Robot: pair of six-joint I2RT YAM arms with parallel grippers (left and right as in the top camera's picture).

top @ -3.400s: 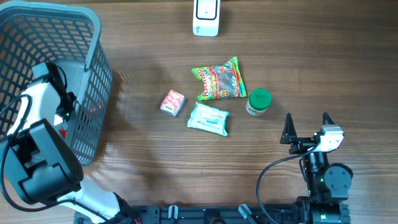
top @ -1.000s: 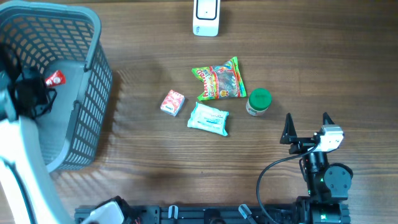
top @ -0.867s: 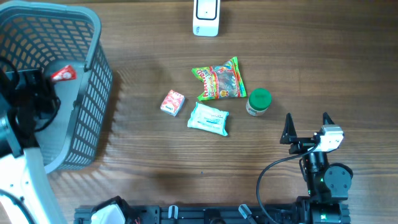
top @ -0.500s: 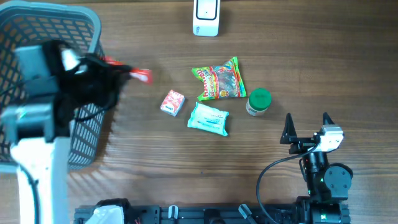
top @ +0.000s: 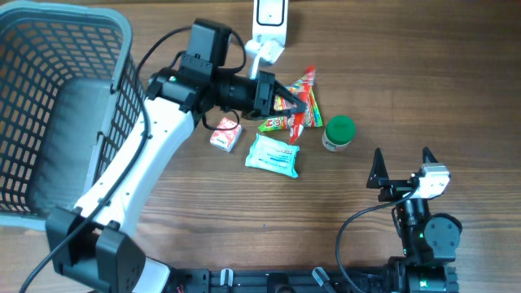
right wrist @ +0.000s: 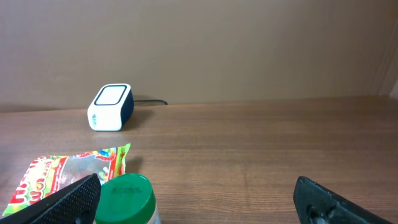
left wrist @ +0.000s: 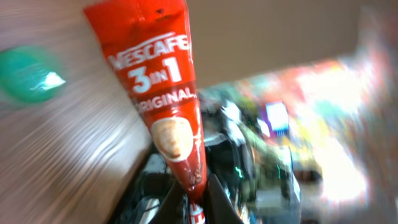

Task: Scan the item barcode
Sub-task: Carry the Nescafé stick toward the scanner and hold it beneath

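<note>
We see a red sachet [left wrist: 165, 93] with white lettering and a small cup picture. The scanner [top: 269, 16] is white with a dark side. In front of the scanner lie a green sweet bag [right wrist: 68, 171] printed red and yellow, a green-lidded jar [top: 339, 130], a white and teal packet [top: 273, 155] and a red and white box [top: 225, 134]. Left of the scanner, the mesh basket [top: 130, 89] is grey. The table [top: 423, 73] is brown wood grain.

Left arm [top: 130, 167]: long white shell links, black joints, black boxy wrist block, thin black cable looped alongside; black base at left end of base rail [top: 269, 281]. Right arm [top: 425, 232] above rail's right end: black round motor housings, green LED, white wrist block, black pointed fingers [top: 378, 169], black cable curling to rail.
</note>
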